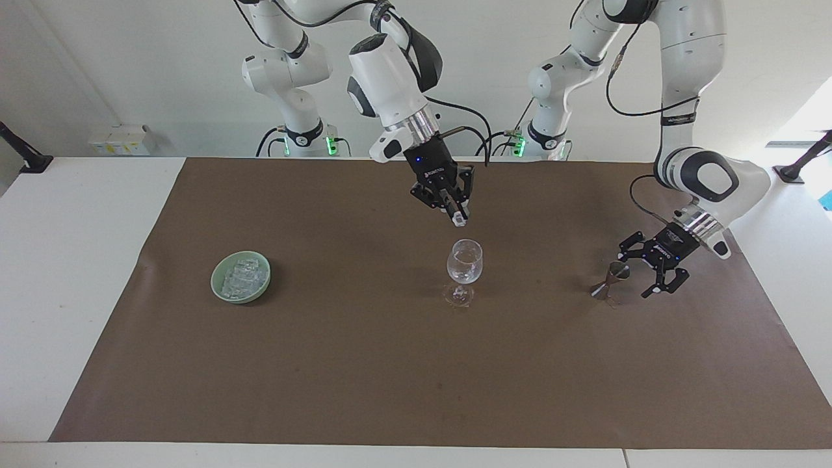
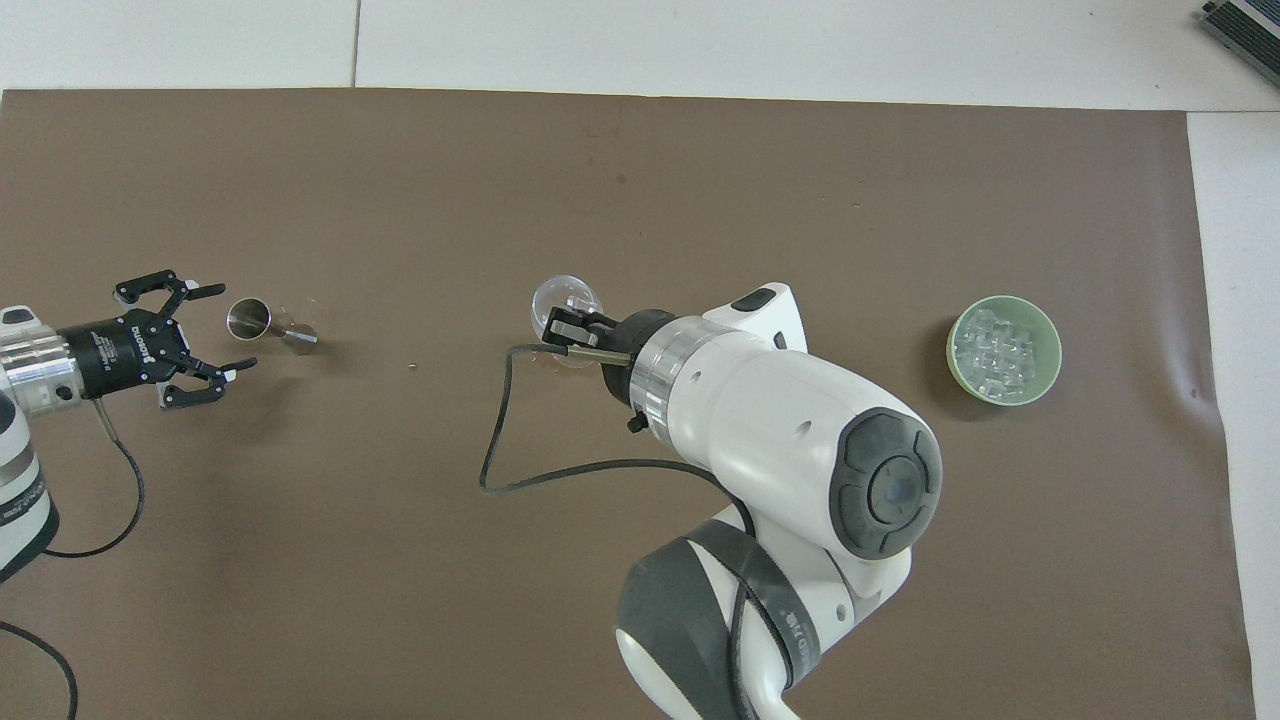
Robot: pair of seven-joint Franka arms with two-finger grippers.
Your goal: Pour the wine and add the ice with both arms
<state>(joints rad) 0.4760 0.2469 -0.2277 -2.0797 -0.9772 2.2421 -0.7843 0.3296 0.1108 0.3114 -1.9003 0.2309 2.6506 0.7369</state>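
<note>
Right pincer (image 1: 460, 220) pinches 1 ice cube (image 1: 461, 222) over wine glass (image 1: 465, 262)

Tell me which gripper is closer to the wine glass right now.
The right gripper: it hangs just above the wine glass, shut on an ice cube. The left gripper, open, is off toward its own end of the table, beside the metal jigger.

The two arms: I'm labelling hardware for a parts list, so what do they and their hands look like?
Both arms are glossy white, jointed, with dark grey caps and bands at the joints and a silver ring at each wrist. Each carries a black claw-like hand, the left hand and the right hand, with white lettering on the body. A black cable loops from each wrist. Green lights glow at the bases.
</note>
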